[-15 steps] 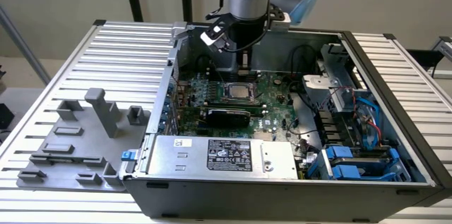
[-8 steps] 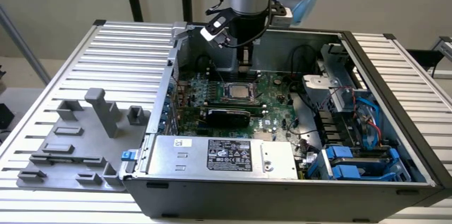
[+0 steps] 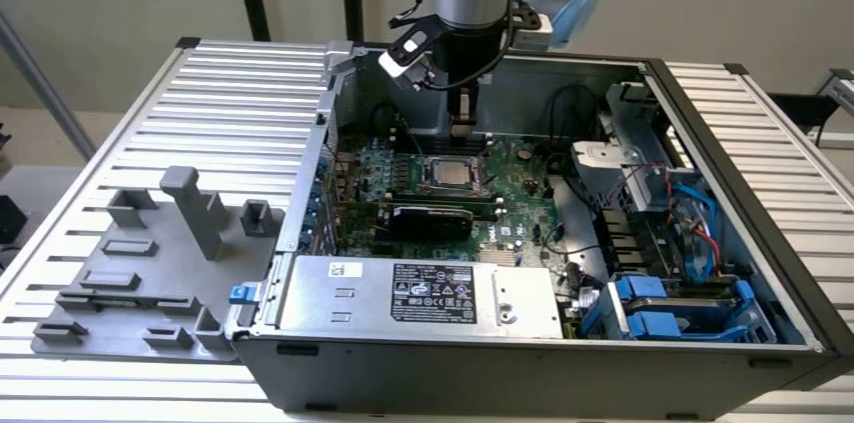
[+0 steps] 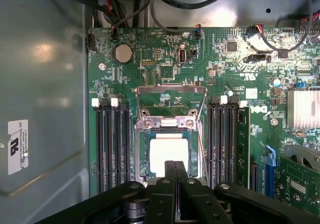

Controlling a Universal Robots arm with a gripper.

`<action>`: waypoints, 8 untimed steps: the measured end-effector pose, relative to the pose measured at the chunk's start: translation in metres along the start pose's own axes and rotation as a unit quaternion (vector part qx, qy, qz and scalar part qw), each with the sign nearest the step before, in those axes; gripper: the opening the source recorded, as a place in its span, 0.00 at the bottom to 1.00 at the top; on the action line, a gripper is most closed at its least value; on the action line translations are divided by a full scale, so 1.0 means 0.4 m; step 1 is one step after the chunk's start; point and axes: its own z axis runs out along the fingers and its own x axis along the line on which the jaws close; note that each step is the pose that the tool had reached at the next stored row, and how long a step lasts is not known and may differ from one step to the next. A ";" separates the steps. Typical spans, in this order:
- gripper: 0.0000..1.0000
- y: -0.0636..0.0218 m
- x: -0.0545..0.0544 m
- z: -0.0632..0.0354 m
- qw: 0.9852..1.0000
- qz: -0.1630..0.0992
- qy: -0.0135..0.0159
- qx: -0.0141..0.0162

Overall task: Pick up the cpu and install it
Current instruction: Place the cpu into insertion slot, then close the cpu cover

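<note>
We note cpu point(image 3: 449, 175) lying flat in socket point(image 3: 423, 165), silver top up, centre of exterior frame. Socket sits on green motherboard point(image 3: 518, 158) inside open computer case point(image 3: 534, 368). Gripper point(image 3: 463, 121) hangs above cpu, upper centre of frame, apart from it; jaws clenched together, nothing between them. Grey box with black label point(image 3: 334, 293) lies lower centre; grey fixture tray point(image 3: 127, 278) lower left.

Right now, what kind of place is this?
Probably a robotics lab bench for computer assembly: an open desktop computer case sits on a ribbed metal table, a grey parts fixture lies beside it, and the arm's end effector hangs over the cpu in the motherboard socket.
</note>
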 end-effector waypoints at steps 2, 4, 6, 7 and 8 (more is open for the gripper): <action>0.12 0.000 0.000 0.000 1.000 0.000 0.001 0.000; 0.12 0.000 0.000 0.000 1.000 0.000 0.001 0.000; 0.12 0.000 0.000 0.000 1.000 0.000 0.002 0.000; 0.12 0.000 0.000 0.000 1.000 0.000 0.002 0.000; 0.12 0.000 0.000 0.000 1.000 0.000 0.002 0.000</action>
